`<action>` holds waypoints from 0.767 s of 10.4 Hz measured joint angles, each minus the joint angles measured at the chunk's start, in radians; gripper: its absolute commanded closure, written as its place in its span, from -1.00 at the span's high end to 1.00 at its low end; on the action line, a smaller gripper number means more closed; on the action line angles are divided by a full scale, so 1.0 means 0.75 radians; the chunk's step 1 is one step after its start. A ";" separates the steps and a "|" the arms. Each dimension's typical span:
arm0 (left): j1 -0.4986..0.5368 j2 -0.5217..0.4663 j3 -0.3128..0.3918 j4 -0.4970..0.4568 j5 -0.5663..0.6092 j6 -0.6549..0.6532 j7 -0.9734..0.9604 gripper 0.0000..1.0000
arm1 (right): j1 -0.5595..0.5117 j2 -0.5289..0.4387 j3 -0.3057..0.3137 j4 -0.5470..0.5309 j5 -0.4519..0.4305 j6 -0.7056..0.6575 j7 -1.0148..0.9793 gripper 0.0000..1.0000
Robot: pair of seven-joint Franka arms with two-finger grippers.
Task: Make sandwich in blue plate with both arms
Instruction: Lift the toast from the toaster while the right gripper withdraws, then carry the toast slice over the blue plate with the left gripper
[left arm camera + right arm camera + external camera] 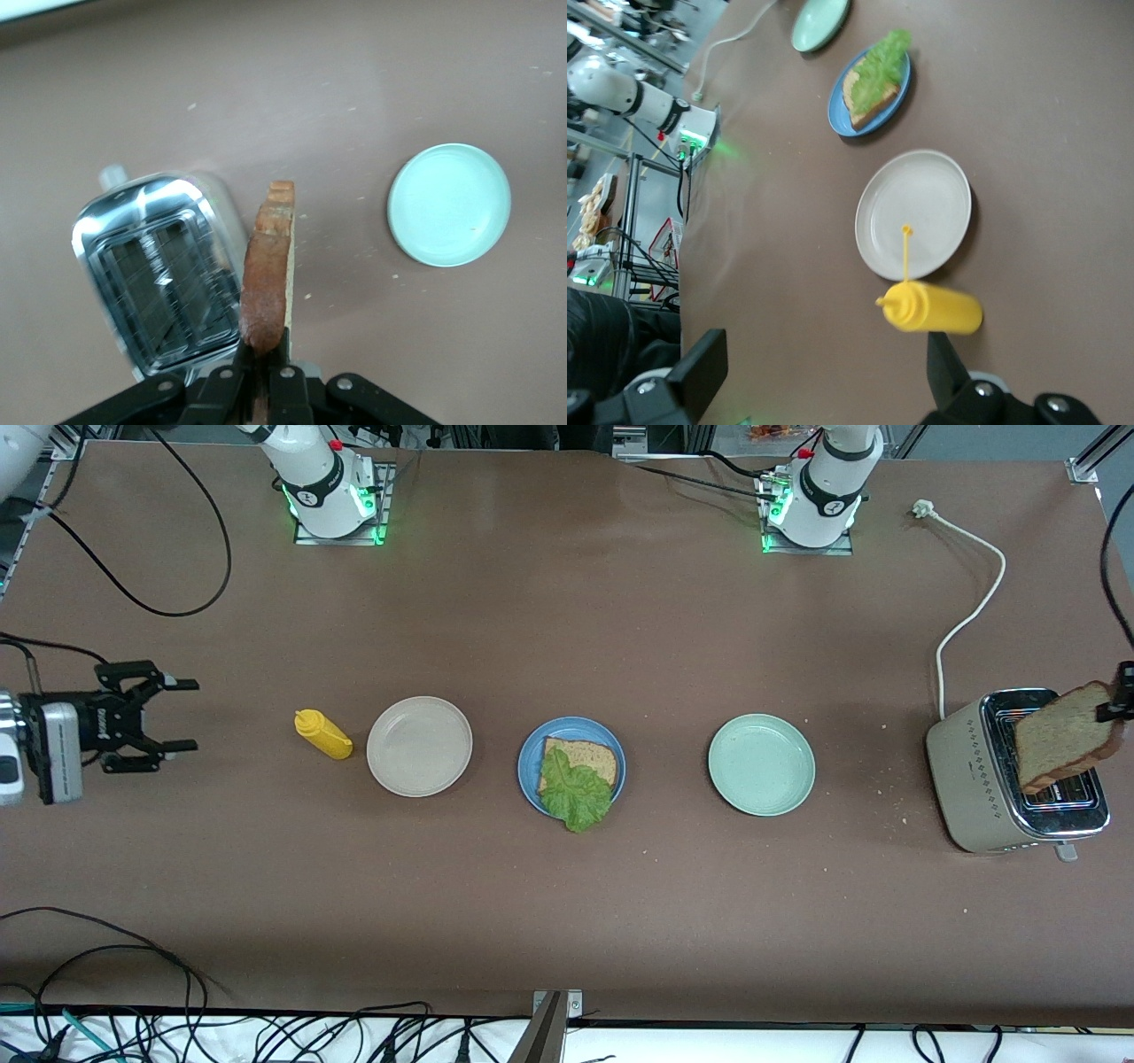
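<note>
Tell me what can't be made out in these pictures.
- Left gripper: front view, cut off by the picture's edge; only the part clamping the bread slice shows.
- Toaster slots: left wrist view, blurred, so contents can't be told.
- Bottom slice on the blue plate: lettuce hides part of it.
- Right gripper: right wrist view, fingers cut off at the bottom edge.
</note>
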 measured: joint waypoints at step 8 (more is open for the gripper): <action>-0.439 0.107 -0.082 -0.012 -0.225 0.015 -0.425 -1.00 | -0.020 -0.633 0.333 -0.396 -0.936 0.181 1.102 1.00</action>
